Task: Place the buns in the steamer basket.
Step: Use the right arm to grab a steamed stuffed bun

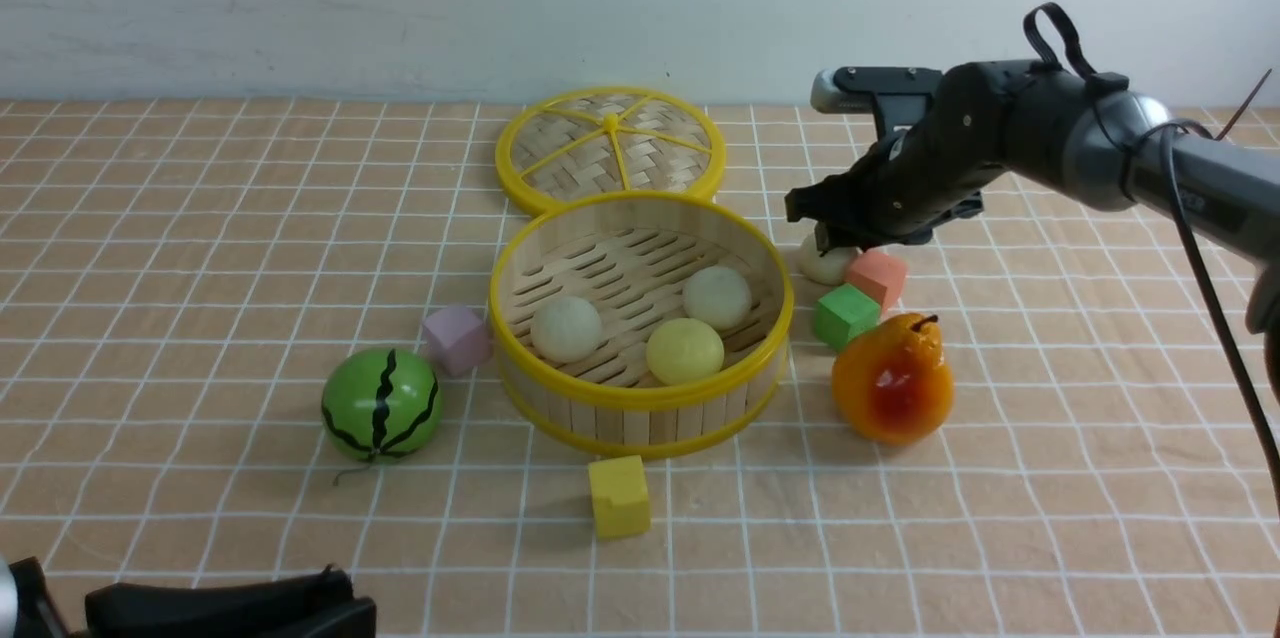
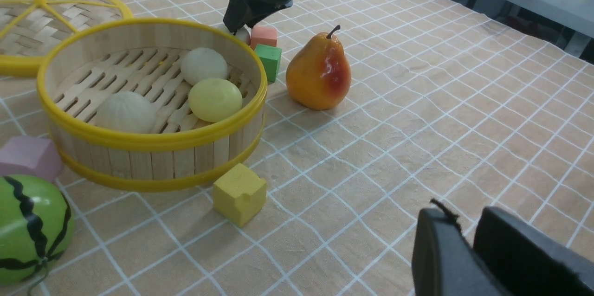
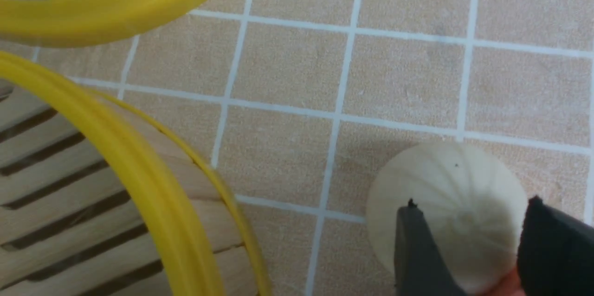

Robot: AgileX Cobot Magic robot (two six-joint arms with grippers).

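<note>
R gripper spread over bun, near basket rim.

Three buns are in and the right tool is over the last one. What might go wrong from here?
The last bun sits right beside the salmon cube, so the right tool may catch the cube too. The bun is round; an off-centre pinch could send it rolling. The basket rim is close and tall; a low carry could knock the bun loose.

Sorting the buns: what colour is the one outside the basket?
The bun is off-white; right wrist view.
</note>
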